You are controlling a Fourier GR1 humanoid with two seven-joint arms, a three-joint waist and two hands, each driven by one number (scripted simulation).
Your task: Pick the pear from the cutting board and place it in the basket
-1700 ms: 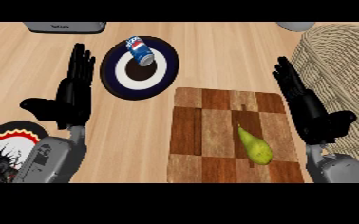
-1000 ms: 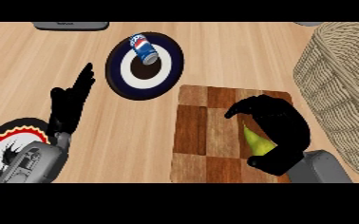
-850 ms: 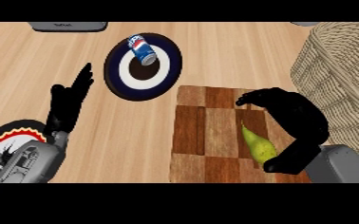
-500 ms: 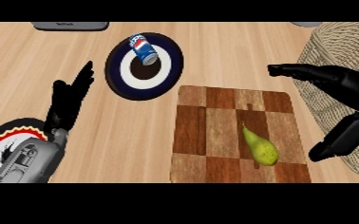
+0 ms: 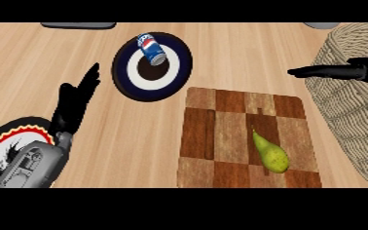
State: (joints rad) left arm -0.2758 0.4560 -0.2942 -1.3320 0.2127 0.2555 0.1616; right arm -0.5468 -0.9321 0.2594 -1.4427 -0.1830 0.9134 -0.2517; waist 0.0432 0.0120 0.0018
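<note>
Head view: pear (image 5: 269, 152) lower right on board (image 5: 215, 136), stem up-left; right hand (image 5: 332, 70) spread, well above, over basket (image 5: 345, 107).

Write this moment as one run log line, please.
yellow-green pear: lying on checkered wooden cutting board | right hand: open, over woven basket | left hand: open, resting

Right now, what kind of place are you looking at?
Most likely a kitchen counter set for food prep. A checkered wooden cutting board with a pear on it lies on the wooden countertop, a soda can lies on a dark plate, and a woven basket stands at the right.
</note>
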